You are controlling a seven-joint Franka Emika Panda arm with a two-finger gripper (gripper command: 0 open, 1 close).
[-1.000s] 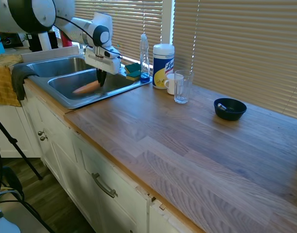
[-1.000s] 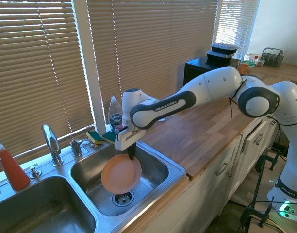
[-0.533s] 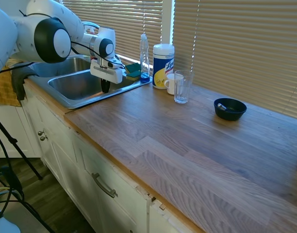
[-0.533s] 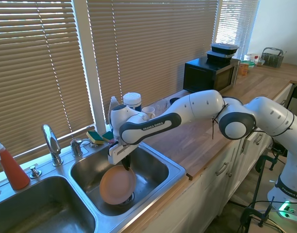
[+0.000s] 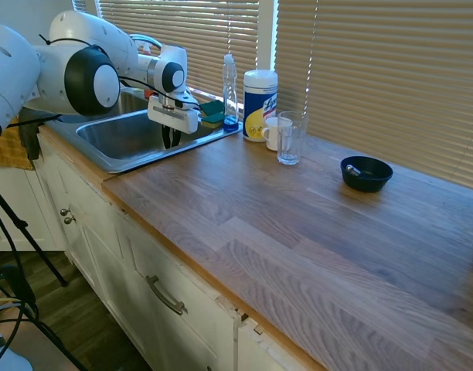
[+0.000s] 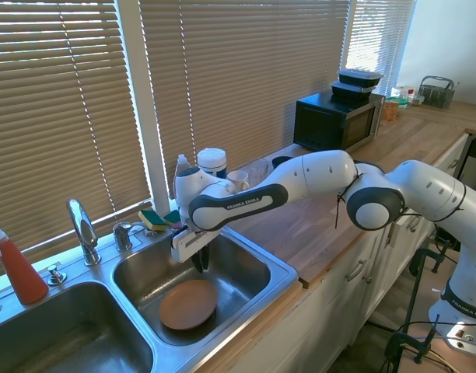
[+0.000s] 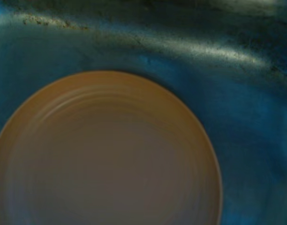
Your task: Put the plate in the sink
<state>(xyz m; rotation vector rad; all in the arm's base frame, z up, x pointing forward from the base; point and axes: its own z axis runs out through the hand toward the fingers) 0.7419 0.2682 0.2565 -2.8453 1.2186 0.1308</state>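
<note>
The peach-orange plate (image 6: 188, 304) lies flat on the bottom of the right basin of the steel sink (image 6: 257, 268), and nothing is holding it. It fills most of the wrist view as a round plate (image 7: 106, 154) on the dim metal floor. My gripper (image 6: 199, 263) hangs just above the plate's far edge, inside the basin, open with nothing in it. In the first exterior view the gripper (image 5: 169, 140) dips below the sink (image 5: 113, 139) rim, and the plate is hidden by the basin wall.
A curved faucet (image 6: 82, 229) stands behind the basins, and sponges (image 5: 212, 113) lie on the rim. A soap bottle (image 5: 230, 91), wipes canister (image 5: 260, 94), white mug (image 5: 273, 133) and glass (image 5: 290, 139) crowd the counter by the sink. A dark blue bowl (image 5: 366, 173) sits further along.
The plate went down from hanging upright in my gripper to lying flat on the basin floor. The gripper let go of it and is lower than before.
</note>
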